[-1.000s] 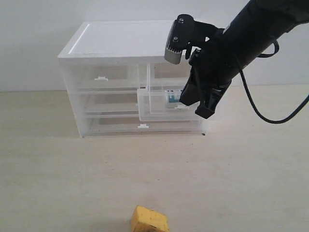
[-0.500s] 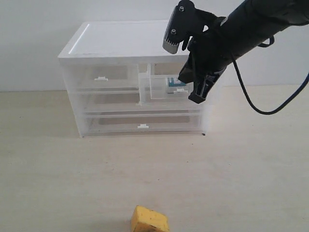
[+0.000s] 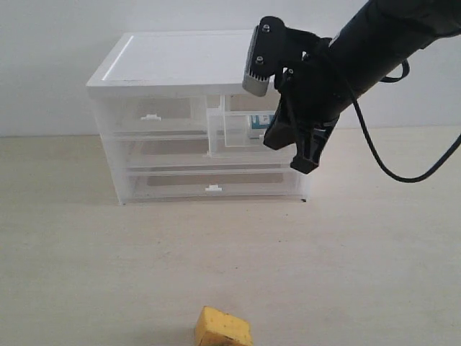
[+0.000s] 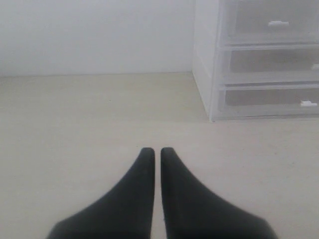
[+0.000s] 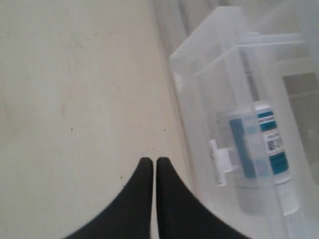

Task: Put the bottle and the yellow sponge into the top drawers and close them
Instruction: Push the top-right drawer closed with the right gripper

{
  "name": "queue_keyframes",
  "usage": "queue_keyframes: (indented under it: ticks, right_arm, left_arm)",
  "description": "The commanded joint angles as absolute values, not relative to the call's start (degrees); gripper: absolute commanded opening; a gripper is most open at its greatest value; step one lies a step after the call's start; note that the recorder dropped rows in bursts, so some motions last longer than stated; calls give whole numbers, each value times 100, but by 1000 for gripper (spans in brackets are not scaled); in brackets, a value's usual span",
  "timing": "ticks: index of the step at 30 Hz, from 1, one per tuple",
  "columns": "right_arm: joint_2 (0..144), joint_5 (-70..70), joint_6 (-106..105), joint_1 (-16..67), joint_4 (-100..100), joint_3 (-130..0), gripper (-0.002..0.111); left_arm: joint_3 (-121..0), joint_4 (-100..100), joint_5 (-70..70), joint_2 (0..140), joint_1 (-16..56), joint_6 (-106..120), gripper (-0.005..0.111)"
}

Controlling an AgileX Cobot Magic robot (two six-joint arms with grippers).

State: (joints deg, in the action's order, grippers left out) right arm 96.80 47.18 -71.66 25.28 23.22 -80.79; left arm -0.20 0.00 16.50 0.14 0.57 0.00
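The bottle [image 3: 259, 125] lies inside the right top drawer [image 3: 234, 137], which sticks out a little from the cabinet. In the right wrist view its teal and white label [image 5: 266, 144] shows through the clear drawer wall behind the white clip handle [image 5: 220, 162]. My right gripper [image 3: 301, 164] [image 5: 151, 160] is shut and empty, just in front of that drawer's face. The left top drawer [image 3: 150, 117] is pushed in. The yellow sponge [image 3: 223, 328] lies on the table near the front edge. My left gripper [image 4: 155, 149] is shut and empty, low over the table to the cabinet's left.
The white-topped clear cabinet [image 3: 180, 65] stands at the back against the wall, with two full-width drawers [image 3: 212, 189] shut below. The cabinet [image 4: 269, 59] also shows in the left wrist view. The right arm's cable [image 3: 403, 176] loops beside it.
The right top drawer, pulled far out and drooping a second ago, has gone back nearly level into the cabinet. My right gripper rose with it, then dropped slightly.
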Motion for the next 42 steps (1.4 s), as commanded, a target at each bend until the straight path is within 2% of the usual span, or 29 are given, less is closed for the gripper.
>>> queue_keyframes:
  ticks: [1, 31, 35, 42]
  right_arm:
    - [9661, 4588, -7349, 2512, 2273, -8157, 0]
    - [10743, 1039, -7184, 2284, 2032, -8238, 0]
    - [10719, 1232, -7096, 2284, 2043, -8238, 0]
    - [10314, 2741, -7044, 2350, 2206, -8238, 0]
  left_arm:
    - [0, -59, 1623, 0, 44, -46, 4]
    - [0, -59, 1623, 0, 44, -46, 4]
    - [0, -59, 1623, 0, 44, -46, 4]
    - [0, -59, 1623, 0, 44, -46, 4]
